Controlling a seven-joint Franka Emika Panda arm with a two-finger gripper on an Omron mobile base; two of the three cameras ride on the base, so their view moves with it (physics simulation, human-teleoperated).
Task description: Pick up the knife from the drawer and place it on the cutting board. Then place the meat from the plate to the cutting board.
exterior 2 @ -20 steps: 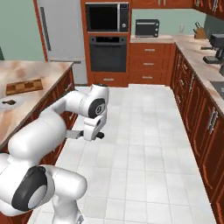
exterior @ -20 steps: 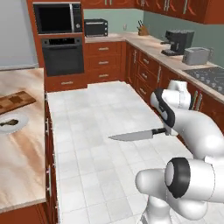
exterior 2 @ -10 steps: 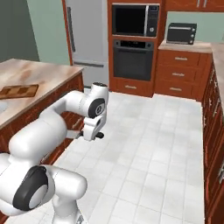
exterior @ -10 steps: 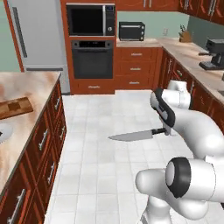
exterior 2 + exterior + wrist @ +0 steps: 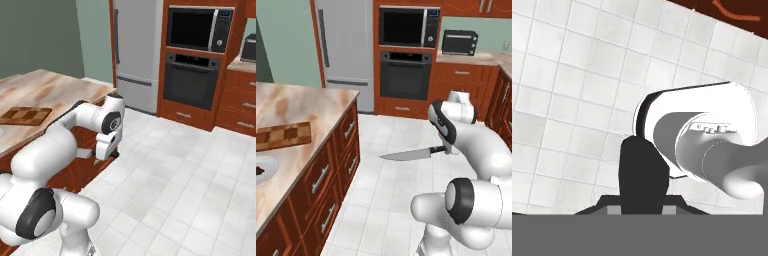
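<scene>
My gripper (image 5: 446,149) is shut on the dark handle of the knife (image 5: 406,155), which hangs level over the tiled floor with its grey blade pointing left toward the island. In the hand view the knife's dark handle (image 5: 643,175) rises from the bottom. The checkered cutting board (image 5: 282,136) lies on the island's marble top, well left of the blade. Nearer the camera, at the left edge, the plate (image 5: 267,171) carries the dark meat (image 5: 258,170). From the right base view the gripper (image 5: 106,152) hangs beside the island, with the cutting board (image 5: 25,115) at the left. The drawer is out of view.
The island (image 5: 316,107) has brown cabinet drawers with bar handles (image 5: 320,179) facing the arm. Along the far wall stand a steel fridge (image 5: 346,50), a built-in oven (image 5: 406,75), a microwave (image 5: 408,26) and a toaster oven (image 5: 460,42). Tiled floor (image 5: 386,200) lies between.
The whole picture has shifted, so the base has moved: the island and fridge wall now stand closer and more central. The knife stays in the shut gripper, held the same way.
</scene>
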